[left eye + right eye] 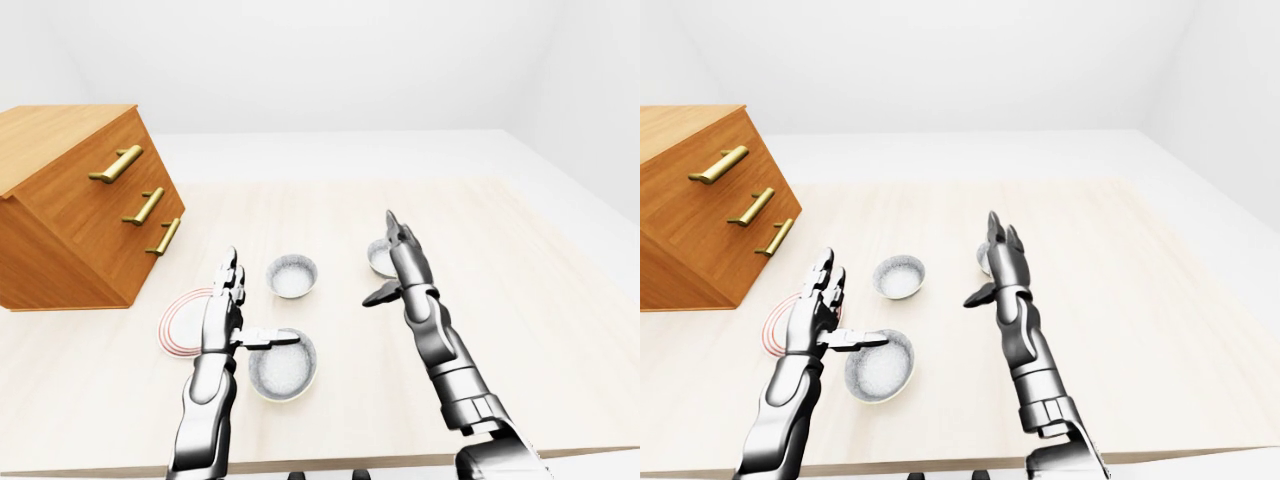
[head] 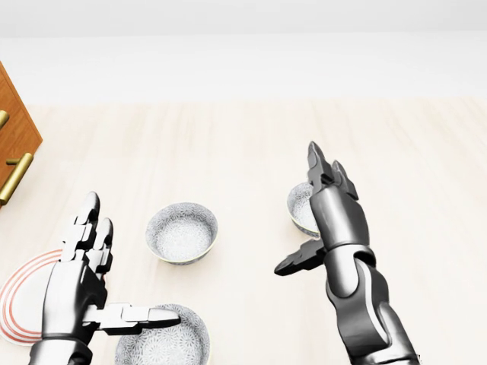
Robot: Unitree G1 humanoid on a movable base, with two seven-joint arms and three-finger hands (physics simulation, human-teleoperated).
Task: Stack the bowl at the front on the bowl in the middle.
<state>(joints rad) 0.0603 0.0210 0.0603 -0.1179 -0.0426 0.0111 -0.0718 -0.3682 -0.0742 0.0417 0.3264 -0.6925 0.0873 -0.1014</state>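
Note:
Three speckled white bowls stand on the light wooden table (image 1: 520, 330). The nearest bowl (image 1: 283, 368) is low in the left-eye view, the middle bowl (image 1: 292, 275) a little above it, and a third bowl (image 2: 301, 209) to the right is partly hidden by my right hand. My left hand (image 1: 250, 305) is open, fingers pointing up and thumb stretched over the nearest bowl's left rim. My right hand (image 1: 388, 265) is open too, held upright in front of the third bowl, with nothing in it.
A white plate with red rings (image 1: 180, 322) lies left of my left hand. A tilted wooden dresser with brass handles (image 1: 80, 210) takes up the table's left side. The table's near edge (image 1: 350, 462) runs along the bottom.

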